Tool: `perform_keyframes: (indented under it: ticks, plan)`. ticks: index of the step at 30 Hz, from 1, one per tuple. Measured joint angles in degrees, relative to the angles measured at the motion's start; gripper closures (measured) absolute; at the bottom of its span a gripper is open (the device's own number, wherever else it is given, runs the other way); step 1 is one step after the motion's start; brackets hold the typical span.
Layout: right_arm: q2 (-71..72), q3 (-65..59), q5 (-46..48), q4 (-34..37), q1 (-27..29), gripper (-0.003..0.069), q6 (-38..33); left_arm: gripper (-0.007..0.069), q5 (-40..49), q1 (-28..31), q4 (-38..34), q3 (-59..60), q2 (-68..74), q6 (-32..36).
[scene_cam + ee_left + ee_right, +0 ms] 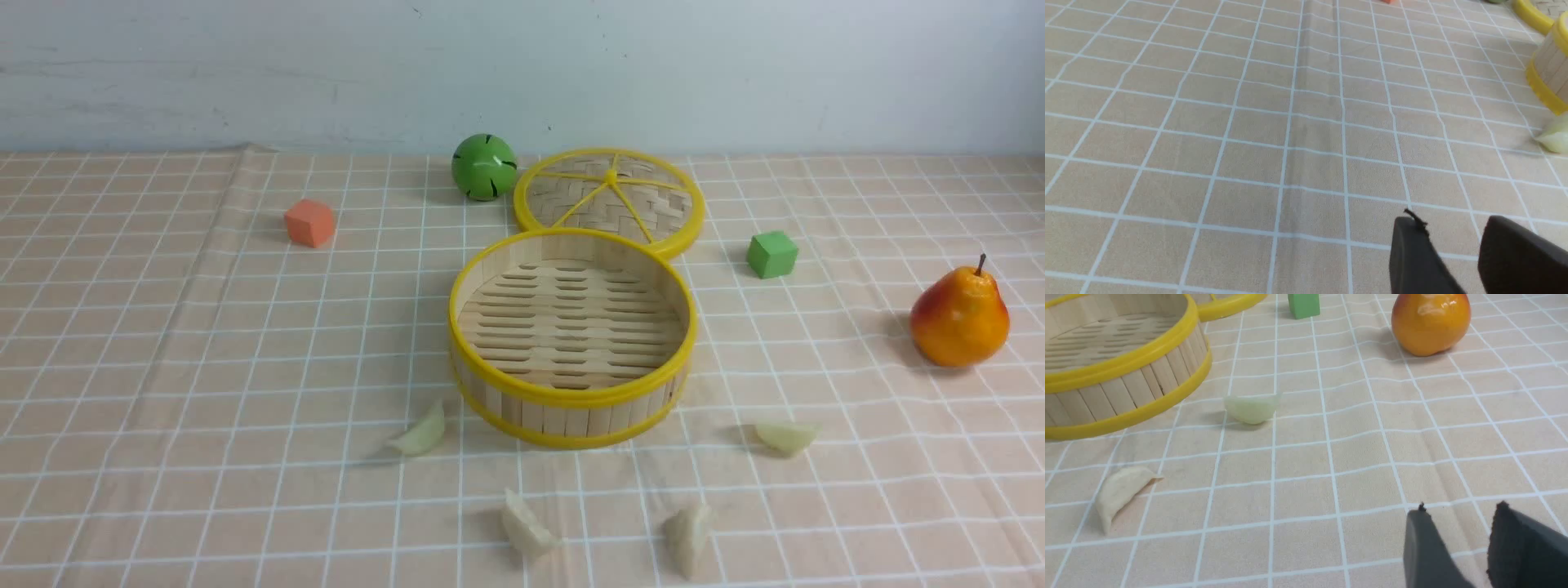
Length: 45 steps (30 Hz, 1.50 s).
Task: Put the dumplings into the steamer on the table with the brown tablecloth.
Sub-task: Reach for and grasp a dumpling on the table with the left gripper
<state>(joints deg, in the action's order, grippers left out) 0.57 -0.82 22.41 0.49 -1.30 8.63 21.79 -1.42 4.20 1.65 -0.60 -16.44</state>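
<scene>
Dumplings (526, 527), four of them, all out on the brown tablecloth (269, 327), with none in the steamer: task at its very start, to judge by this layout, with the full count left to load. One by the steamer's near left side, two on the cloth nearer the robot, and one off to the near right, apart from the basket. Next outward, the steamer (571, 397) itself, upright and uncovered, slatted floor bare, ready to take all four. Behind it, the woven lid (645, 196), apparently no obstacle to loading. Farther out, a green ball (484, 167), an orange cube (310, 222), a green cube (772, 254) and a pear (960, 318), probably fine to leave alone. At the robot's end, left gripper (1453, 228) partway open, fingertips apart, nothing between them; right gripper (1461, 514) likewise parted to a middling gap and empty, well apart from the nearest dumpling. Left to do, then: every pick, every carry, every placement inside the rim.
</scene>
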Motion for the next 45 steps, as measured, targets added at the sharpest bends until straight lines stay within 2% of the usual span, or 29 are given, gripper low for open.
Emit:
perform_keyframes:
  ticks: [27,45]
  plan:
    - [0.00,0.00,0.00,0.00,0.00,0.0420,0.00,0.0386,0.21,0.00,0.00,0.00,0.00,0.00]
    - [0.00,0.00,-0.05,-2.38,0.00,0.0420,0.00,0.0386,0.26,0.00,0.00,0.00,0.00,0.00]
